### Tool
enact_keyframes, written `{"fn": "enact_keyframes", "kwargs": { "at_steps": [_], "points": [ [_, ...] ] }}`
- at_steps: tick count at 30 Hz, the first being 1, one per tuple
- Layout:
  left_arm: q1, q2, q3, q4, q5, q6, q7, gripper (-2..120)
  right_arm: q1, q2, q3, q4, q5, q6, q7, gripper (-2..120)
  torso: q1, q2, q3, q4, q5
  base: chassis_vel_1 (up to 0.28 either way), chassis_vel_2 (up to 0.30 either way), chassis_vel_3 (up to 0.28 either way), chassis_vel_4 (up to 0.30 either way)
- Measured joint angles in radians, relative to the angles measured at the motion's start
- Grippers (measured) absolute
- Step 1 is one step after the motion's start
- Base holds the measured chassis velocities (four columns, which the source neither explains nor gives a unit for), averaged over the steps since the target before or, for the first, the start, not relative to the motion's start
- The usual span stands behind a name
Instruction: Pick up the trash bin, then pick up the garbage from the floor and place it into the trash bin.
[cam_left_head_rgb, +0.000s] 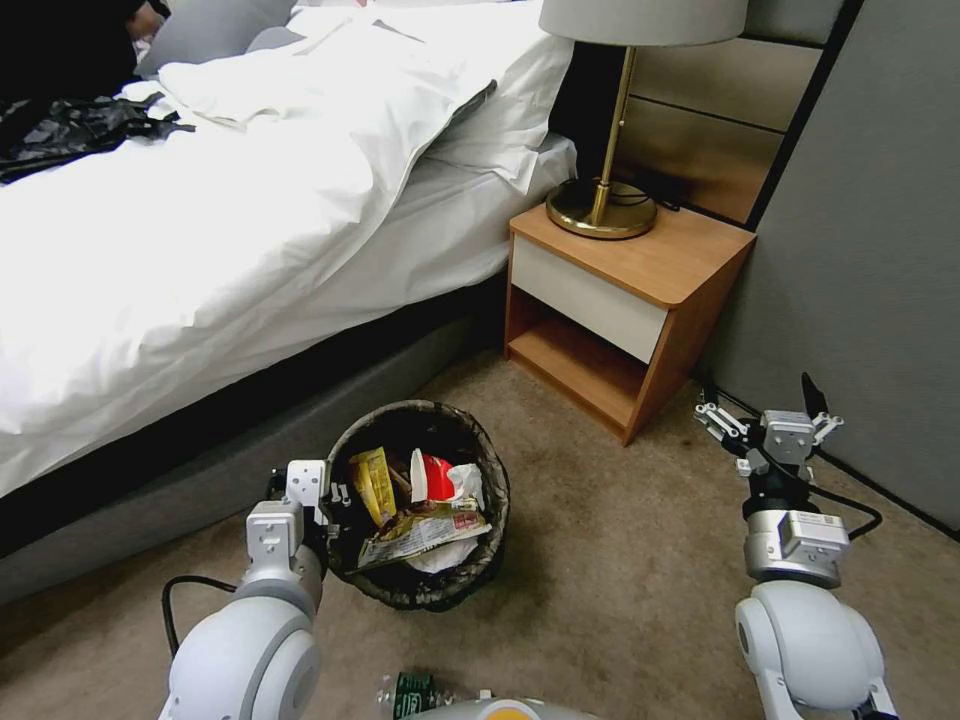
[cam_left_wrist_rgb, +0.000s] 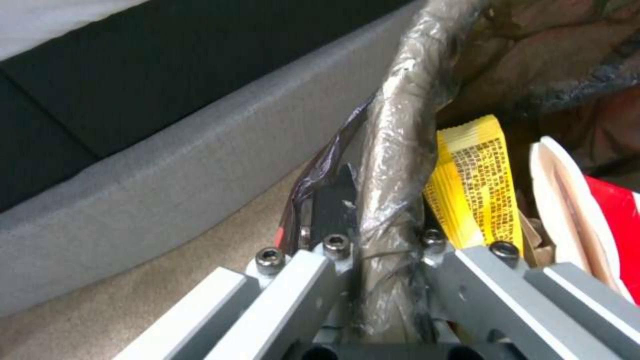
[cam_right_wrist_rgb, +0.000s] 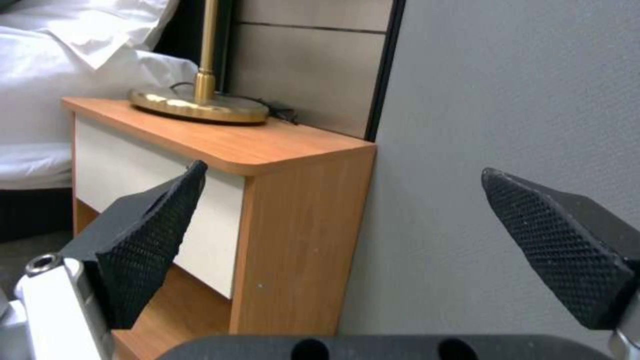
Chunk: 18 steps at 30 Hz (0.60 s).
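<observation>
The trash bin, round with a crinkled dark bag over its rim, is on the carpet beside the bed. My left gripper is shut on its near-left rim, one finger inside and one outside. Garbage lies inside: a yellow wrapper, a red-and-white cup, a shiny wrapper and white paper. My right gripper hangs open and empty at the right, near the nightstand and the grey wall, its black pads wide apart.
A wooden nightstand with a brass lamp stands against the grey wall. The bed runs along the left. A small green-labelled item lies on the carpet by my base. Open carpet lies between the arms.
</observation>
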Motion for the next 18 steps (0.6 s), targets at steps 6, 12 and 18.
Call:
{"fn": "enact_keyframes", "kwargs": {
  "at_steps": [6,12,18],
  "points": [
    [0.000,0.006,0.001,0.000,-0.001,0.000,0.000,0,-0.002,0.001,-0.017,0.001,-0.001,-0.019,0.019,100,0.000,0.000,0.000,0.0000,0.0000,0.000,0.000,0.000,0.000],
    [0.001,0.008,0.003,0.000,-0.001,0.000,0.000,0,-0.002,0.001,-0.022,0.000,-0.005,-0.024,0.025,100,0.000,0.000,0.000,0.0000,0.0000,0.000,0.000,0.000,0.000],
    [0.001,0.013,0.005,0.000,-0.001,0.000,0.000,0,-0.002,-0.003,-0.023,-0.001,-0.007,-0.026,0.029,100,0.000,0.000,0.000,0.0000,0.0000,0.000,0.000,0.000,0.000]
  ]
}}
